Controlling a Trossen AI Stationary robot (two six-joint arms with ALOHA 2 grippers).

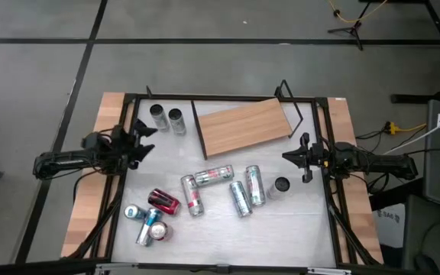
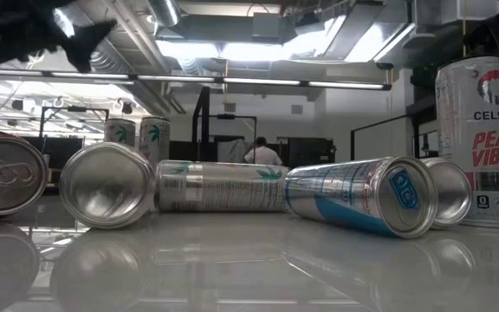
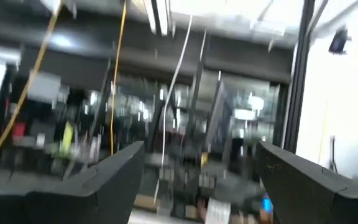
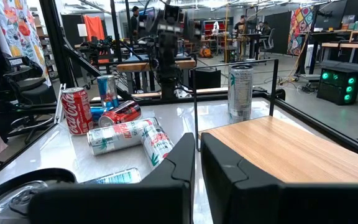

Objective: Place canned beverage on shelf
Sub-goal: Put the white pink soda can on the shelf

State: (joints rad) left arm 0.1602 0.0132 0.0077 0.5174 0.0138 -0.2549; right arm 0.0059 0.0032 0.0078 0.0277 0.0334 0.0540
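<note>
Cans [image 1: 216, 191] lie scattered on the white table [image 1: 296, 225], most of them on their side near the front edge and the middle. One can [image 1: 281, 186] stands upright near the right edge, and two more [image 1: 166, 118] stand at the far left corner. The shelf [image 1: 244, 126] (a wooden board with thin black frame) sits at the far edge, with nothing on it. The left gripper [image 1: 145, 140] hovers at the left edge, fingers apart and empty. The right gripper [image 1: 290, 156] waits at the right edge, just beside the shelf, fingers nearly together, holding nothing.
</note>
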